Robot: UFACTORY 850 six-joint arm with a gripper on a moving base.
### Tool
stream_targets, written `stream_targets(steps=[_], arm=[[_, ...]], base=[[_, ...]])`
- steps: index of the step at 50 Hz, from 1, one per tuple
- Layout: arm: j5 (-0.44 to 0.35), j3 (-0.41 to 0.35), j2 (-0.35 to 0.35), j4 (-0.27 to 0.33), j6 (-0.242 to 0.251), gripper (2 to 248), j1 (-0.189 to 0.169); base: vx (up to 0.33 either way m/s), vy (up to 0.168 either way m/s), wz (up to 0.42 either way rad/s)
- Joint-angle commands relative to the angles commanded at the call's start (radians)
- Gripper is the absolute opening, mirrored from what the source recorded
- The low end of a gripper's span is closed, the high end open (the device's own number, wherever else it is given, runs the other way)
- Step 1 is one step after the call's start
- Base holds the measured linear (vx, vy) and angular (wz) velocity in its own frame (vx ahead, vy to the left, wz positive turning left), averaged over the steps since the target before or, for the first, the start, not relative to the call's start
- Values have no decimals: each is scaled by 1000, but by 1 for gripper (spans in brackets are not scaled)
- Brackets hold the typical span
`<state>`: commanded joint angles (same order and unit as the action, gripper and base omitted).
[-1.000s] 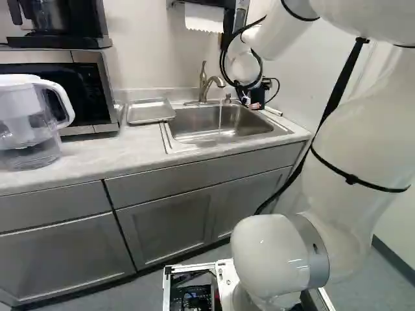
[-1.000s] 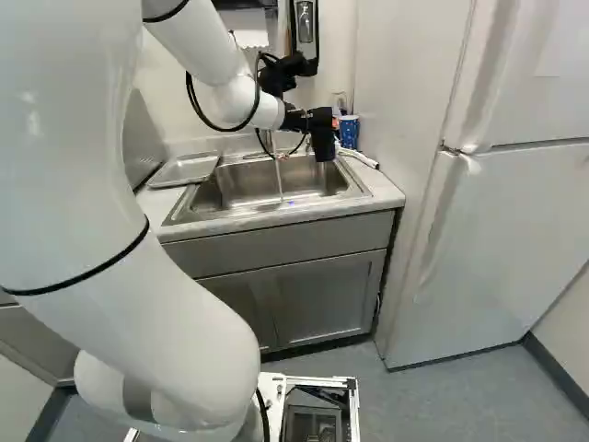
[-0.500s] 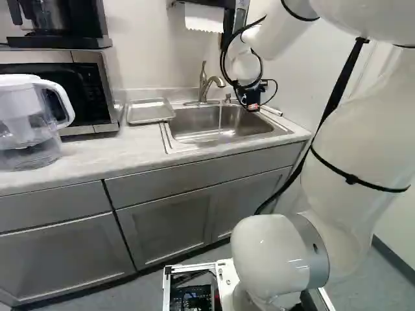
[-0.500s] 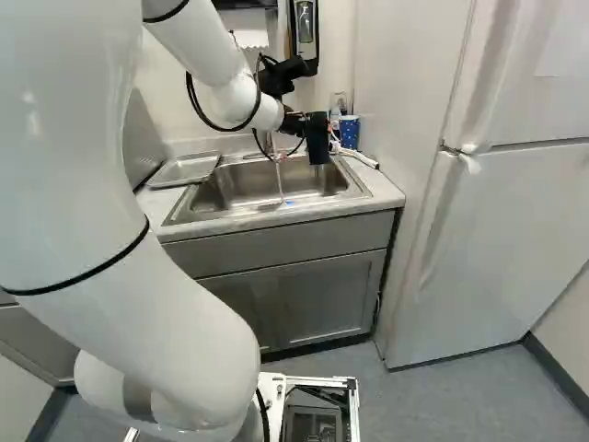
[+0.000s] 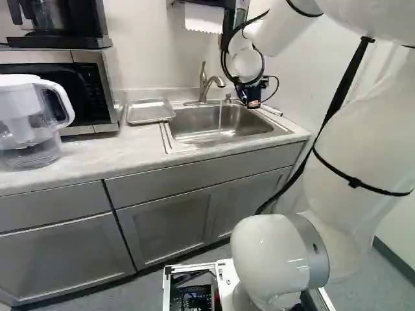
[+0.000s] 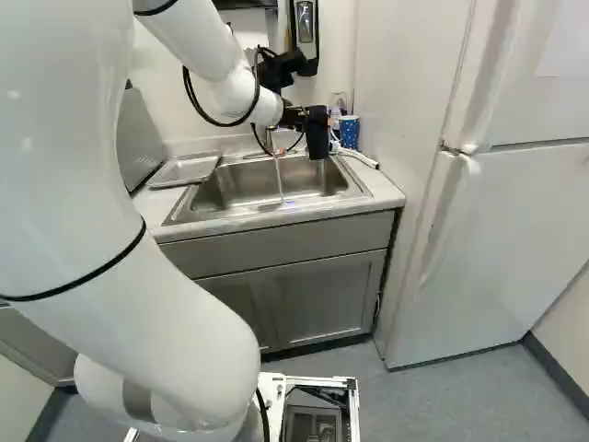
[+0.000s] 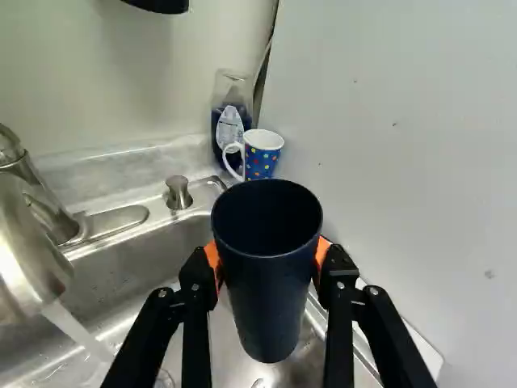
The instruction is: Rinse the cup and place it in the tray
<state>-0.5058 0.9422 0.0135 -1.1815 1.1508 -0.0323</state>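
Steel sink [image 6: 239, 184] below, my gripper [image 7: 268, 257] clamped on the dark cup [image 7: 268, 311], I should ease it upright under the running water [image 7: 78, 329], rim clear of the faucet [image 7: 28, 255].

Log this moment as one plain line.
gripper: shut on dark cup | cup: over sink | water: running, beside cup | tray: beside sink, cup not in it

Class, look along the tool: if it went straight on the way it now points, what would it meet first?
Probably the spotted mug beyond the dark cup that the tool holds, though the pale panel beside the mug could come first; the depth is unclear.
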Motion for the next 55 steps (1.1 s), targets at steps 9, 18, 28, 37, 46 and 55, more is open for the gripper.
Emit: stream_targets(steps=[9, 18, 28, 37, 46, 55], arm=[[29, 13, 7, 0, 0, 125, 6], [64, 28, 12, 0, 0, 125, 13], [101, 41, 21, 0, 0, 125, 20], [132, 42, 23, 0, 0, 125, 20], [158, 42, 23, 0, 0, 125, 20], [179, 42, 23, -1, 0, 125, 20]], base=[[0, 0, 0], [0, 0, 0], [0, 0, 0], [0, 0, 0], [0, 0, 0], [0, 0, 0]])
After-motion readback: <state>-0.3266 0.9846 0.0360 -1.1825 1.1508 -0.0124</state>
